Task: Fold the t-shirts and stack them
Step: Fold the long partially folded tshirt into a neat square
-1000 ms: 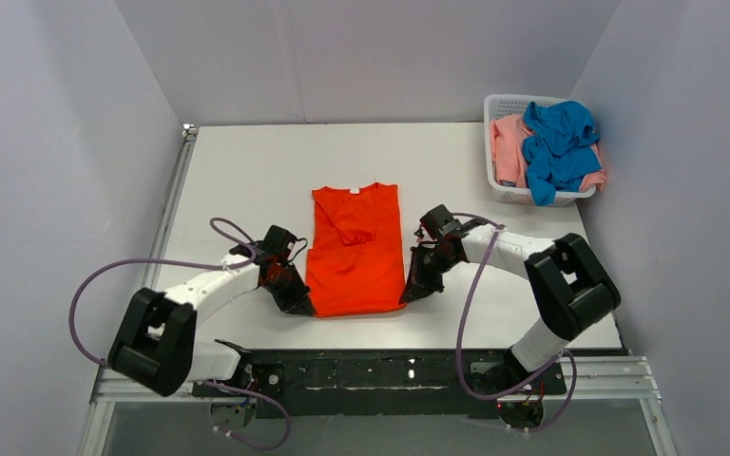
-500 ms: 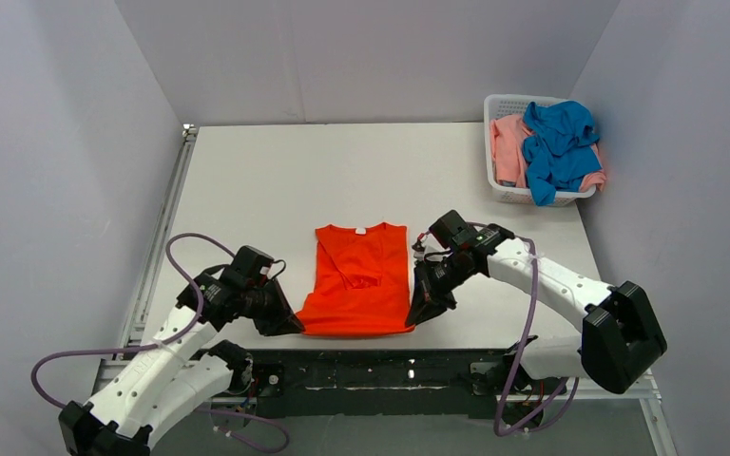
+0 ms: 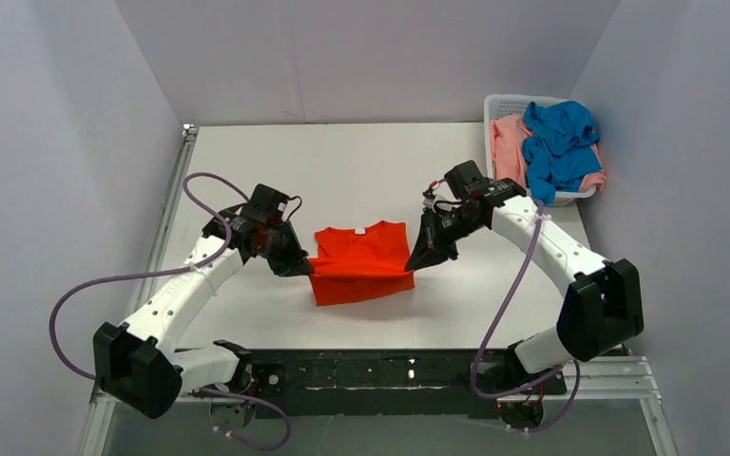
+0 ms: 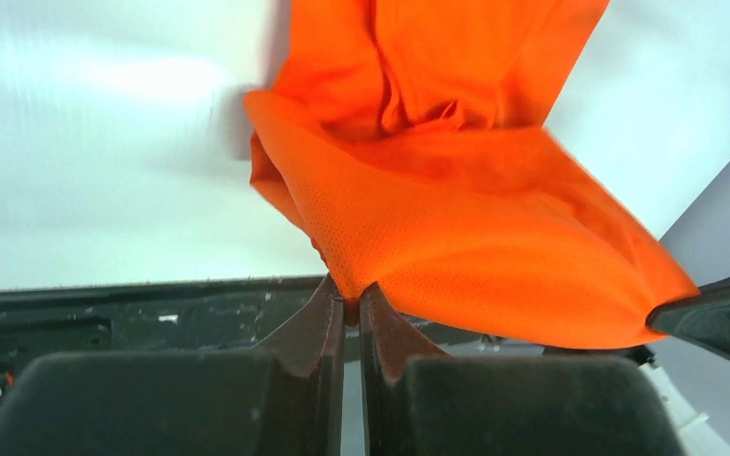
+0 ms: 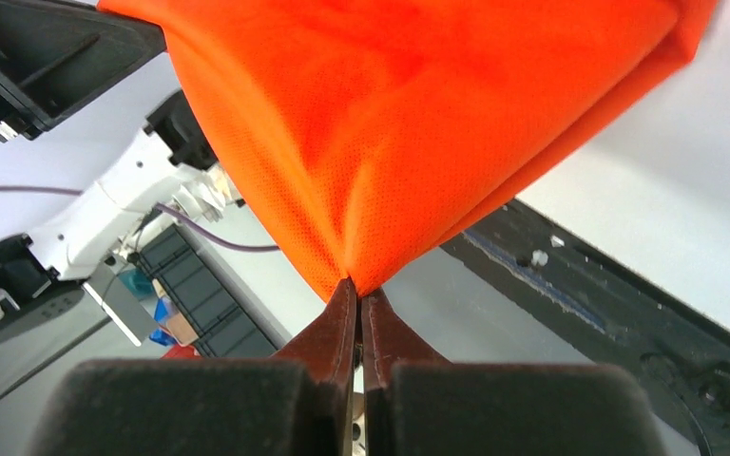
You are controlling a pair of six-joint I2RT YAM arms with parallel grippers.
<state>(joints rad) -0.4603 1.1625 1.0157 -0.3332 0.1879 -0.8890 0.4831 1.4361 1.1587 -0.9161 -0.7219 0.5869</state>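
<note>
white slotted basket (image 3: 500,99), apparently plastic, pale tabletop (image 3: 276,171)

The orange-red t-shirt (image 3: 361,266) lies in the middle of the white table (image 3: 342,171), its neckline toward the far side and its near part doubled over into a short, wide shape. The left gripper (image 3: 298,268) pinches the cloth at its left edge and the right gripper (image 3: 417,260) pinches it at its right edge, both clamped tight on the fabric. Purple cables (image 3: 76,290) loop from both white arms. In the far right corner stands a white slotted basket (image 3: 504,100) holding a pale pink t-shirt (image 3: 508,142) with a bright blue t-shirt (image 3: 559,142) heaped over it
</note>
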